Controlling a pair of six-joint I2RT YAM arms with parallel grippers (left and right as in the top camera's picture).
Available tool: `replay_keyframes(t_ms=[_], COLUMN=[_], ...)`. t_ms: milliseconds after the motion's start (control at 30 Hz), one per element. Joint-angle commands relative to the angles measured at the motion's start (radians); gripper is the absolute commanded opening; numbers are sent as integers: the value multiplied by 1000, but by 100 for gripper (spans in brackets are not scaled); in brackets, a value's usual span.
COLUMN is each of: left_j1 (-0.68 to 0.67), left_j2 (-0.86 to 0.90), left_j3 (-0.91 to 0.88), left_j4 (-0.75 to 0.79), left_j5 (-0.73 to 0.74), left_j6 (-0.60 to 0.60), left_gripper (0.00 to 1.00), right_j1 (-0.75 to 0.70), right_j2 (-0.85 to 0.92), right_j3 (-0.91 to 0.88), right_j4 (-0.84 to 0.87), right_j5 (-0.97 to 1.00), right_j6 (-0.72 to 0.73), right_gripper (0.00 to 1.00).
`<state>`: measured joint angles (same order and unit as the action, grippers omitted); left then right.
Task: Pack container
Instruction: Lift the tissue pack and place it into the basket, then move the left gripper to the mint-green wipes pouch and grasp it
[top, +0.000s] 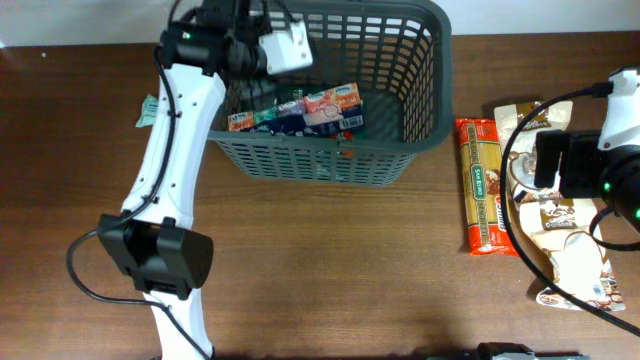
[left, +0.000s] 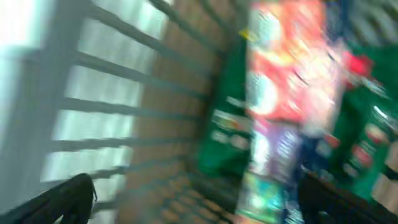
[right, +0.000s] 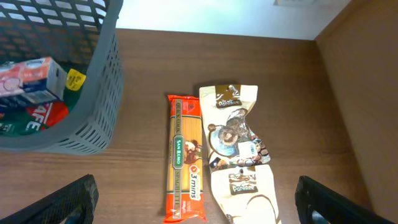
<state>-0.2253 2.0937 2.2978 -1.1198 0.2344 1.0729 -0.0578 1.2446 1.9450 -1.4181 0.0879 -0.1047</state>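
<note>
Here, the basket (top: 425, 90) stands on the counter (top: 330, 260) at the far edge, a little left of centre. A row of packets (top: 310, 108) lies inside it, printed in red, white, blue and green.

The left arm (top: 170, 150) reaches from the near side over the basket's left rim, with its wrist above the inside. The left wrist view is badly blurred. It shows the left pincer (left: 199, 208) with its fingertips (left: 68, 199) wide apart at the two lower corners and nothing gripped between them. Beyond them are the slotted wall, a red-and-white packet (left: 292, 68) and a green packet (left: 227, 124). I cannot tell whether the pincer touches any of them.

The right arm (top: 600, 170) sits at the right edge of the counter, well apart from the basket. The right pincer (right: 199, 208) hangs above the counter with its fingers spread and empty. Below it a long orange pack of pasta (right: 183, 158) lies flat, just right of the basket and clear of it. A cream bag (right: 239, 149) with brown print lies flat alongside the pasta on its right, touching or very nearly so.

A small green item (top: 147, 110) shows on the counter left of the basket, partly hidden by the left arm.
</note>
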Motion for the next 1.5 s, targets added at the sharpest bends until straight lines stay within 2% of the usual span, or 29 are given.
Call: replay_keyframes(t_ms=[0, 133, 300, 433, 533, 600, 733, 867, 1200, 1467], left_j1=[10, 40, 137, 268, 362, 410, 461, 466, 464, 464], left_j2=[-2, -2, -2, 2, 25, 56, 134, 208, 357, 465], left_j3=[179, 380, 536, 546, 526, 503, 451, 413, 401, 401], left_j4=[77, 166, 137, 5, -131, -210, -297, -306, -288, -234], left_j5=[-14, -143, -348, -367, -343, -304, -220, -203, -230, -227], left_j6=[-220, -470, -734, -990, -1107, -1141, -1152, -1143, -905, -594], left_gripper=[99, 99, 99, 99, 99, 97, 97, 98, 99, 99], right_j1=[5, 5, 5, 5, 5, 5, 5, 5, 5, 5], right_j2=[-8, -8, -8, -8, -8, -7, -7, -7, -7, -7], right_j3=[2, 2, 2, 2, 2, 2, 2, 2, 2, 2], right_j4=[0, 0, 0, 0, 0, 1, 6, 15, 15, 15], right_j5=[-10, -10, -10, -10, -10, -10, -10, -10, -10, -10], right_j6=[13, 13, 13, 13, 13, 12, 12, 12, 12, 12], right_gripper=[99, 99, 99, 99, 99, 99, 99, 99, 99, 99])
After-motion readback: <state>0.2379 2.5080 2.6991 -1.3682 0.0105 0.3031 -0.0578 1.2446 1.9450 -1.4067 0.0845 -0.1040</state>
